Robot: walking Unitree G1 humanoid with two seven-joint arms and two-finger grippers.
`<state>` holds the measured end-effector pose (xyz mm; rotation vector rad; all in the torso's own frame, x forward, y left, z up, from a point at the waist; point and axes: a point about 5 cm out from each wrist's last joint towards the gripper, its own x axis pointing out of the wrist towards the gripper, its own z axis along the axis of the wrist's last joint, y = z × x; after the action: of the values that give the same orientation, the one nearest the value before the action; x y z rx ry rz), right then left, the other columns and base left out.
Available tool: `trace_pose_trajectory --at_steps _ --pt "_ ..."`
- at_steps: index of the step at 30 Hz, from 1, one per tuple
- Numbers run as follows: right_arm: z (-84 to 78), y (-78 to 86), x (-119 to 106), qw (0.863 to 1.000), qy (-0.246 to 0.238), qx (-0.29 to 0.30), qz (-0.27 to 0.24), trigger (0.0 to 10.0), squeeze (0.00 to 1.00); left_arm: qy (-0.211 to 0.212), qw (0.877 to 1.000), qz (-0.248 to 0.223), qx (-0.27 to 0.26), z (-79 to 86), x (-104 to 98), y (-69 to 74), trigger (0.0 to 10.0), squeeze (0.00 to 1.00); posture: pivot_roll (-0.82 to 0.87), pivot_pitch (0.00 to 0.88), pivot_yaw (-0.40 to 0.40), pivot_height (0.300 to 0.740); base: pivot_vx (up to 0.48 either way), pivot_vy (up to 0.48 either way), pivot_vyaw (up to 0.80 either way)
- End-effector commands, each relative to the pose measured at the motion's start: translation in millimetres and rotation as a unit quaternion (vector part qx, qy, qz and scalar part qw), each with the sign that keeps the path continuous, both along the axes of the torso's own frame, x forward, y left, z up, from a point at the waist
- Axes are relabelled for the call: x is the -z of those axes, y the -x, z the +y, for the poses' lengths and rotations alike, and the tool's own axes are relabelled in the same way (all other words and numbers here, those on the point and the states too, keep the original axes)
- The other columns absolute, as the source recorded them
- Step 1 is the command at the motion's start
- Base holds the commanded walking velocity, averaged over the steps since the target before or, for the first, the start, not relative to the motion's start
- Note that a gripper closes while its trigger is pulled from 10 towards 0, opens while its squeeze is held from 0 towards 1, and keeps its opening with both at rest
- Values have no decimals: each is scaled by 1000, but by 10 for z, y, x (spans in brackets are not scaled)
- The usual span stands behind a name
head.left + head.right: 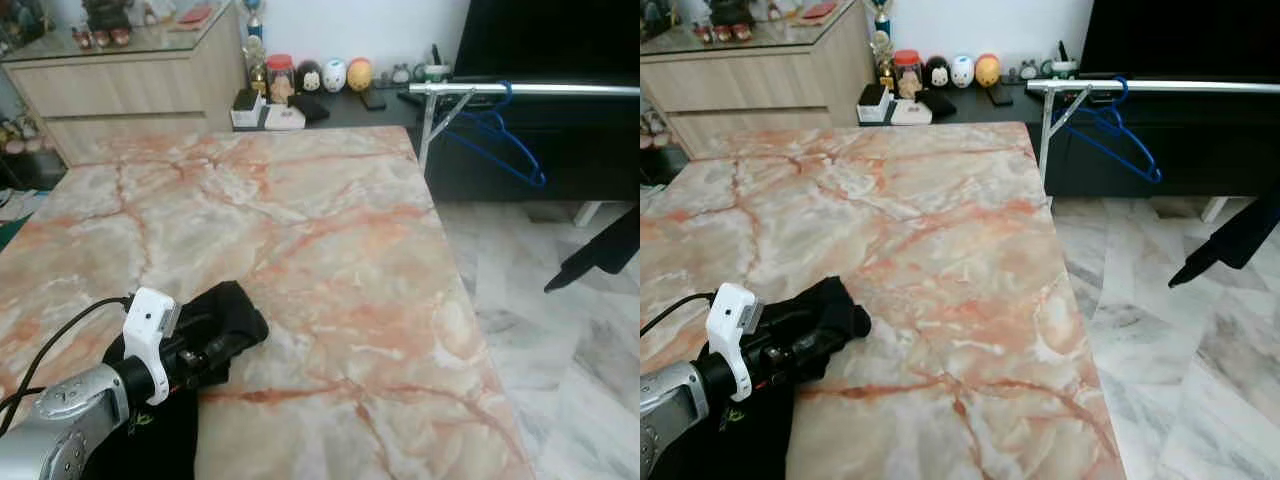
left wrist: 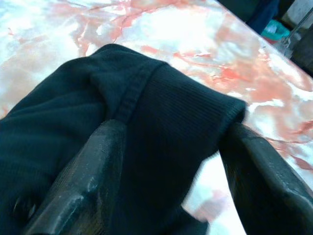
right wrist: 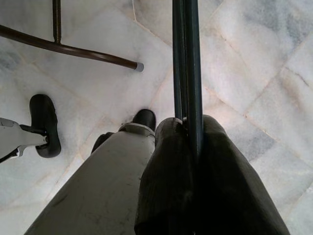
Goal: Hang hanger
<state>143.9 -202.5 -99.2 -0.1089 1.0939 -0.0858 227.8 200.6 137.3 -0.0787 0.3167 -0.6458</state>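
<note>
A black garment (image 1: 215, 325) lies bunched at the near left of the marble table (image 1: 300, 230). My left gripper (image 2: 173, 129) is open, its fingers (image 2: 93, 166) straddling a fold of the garment (image 2: 161, 98). My right gripper (image 1: 570, 275) hangs low over the floor in front of the table's near edge, shut on the thin dark bars of a hanger (image 3: 186, 58). A blue hanger (image 1: 500, 140) hangs on the silver rail (image 1: 560, 89) at the far right, well beyond both grippers.
A dark low cabinet (image 1: 380, 105) with a jar and small figurines stands behind the table, and a wooden dresser (image 1: 130, 85) at the back left. Pale marble floor (image 1: 560, 380) opens to the right. My own leg and foot (image 3: 142, 120) and a dark stand foot (image 3: 73, 49) are below the right gripper.
</note>
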Motion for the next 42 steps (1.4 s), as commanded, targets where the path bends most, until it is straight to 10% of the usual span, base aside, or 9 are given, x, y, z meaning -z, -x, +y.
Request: trace_pose_trajectory --at_steps 1,42 --pt "20 9 7 1000 -4 -3 2 10000 0 -4 1000 -8 -1 16 -53 18 10000 0 93 0 43 740 -255 0 0" --pt "2 11 4 1000 0 -6 3 10000 0 9 1000 -11 3 -64 -46 16 10000 0 86 0 36 740 -247 0 0"
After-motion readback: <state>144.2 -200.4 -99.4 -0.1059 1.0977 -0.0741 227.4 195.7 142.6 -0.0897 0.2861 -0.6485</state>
